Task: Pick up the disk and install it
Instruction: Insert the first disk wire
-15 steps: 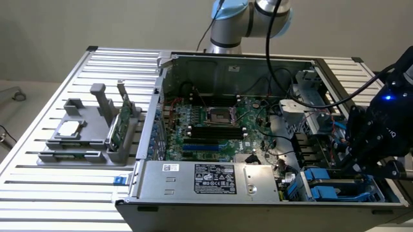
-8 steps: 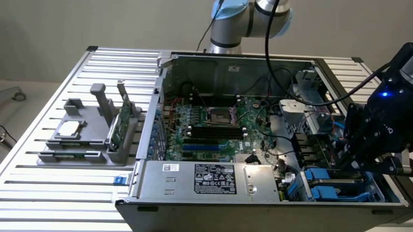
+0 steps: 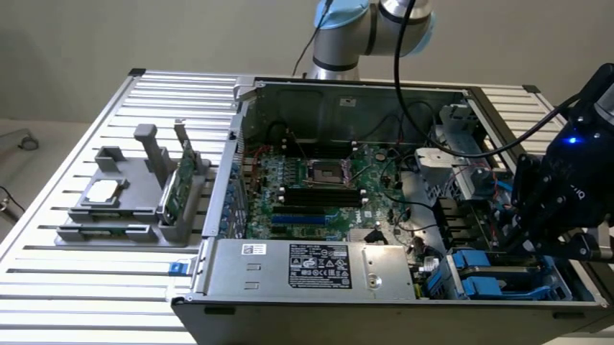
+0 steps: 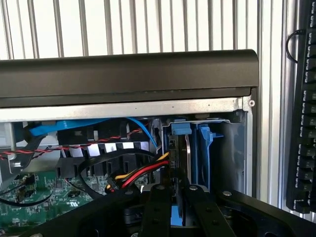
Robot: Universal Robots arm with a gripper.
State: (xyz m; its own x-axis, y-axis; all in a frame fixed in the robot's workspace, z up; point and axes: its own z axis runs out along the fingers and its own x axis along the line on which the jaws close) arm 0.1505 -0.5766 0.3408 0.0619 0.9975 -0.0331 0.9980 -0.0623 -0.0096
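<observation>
The claw [image 4: 177, 191] is closed on the disk [image 4: 180, 158], which stands on edge between its two fingers and reaches into the blue drive bay [image 4: 206, 148]. That bay sits in a corner of the open computer case [image 3: 384, 320], at the exterior view's right, and the case lies on the slatted worktop [image 3: 86, 295]. Red, yellow and black wires [image 4: 143, 172] run just beside the disk.
</observation>
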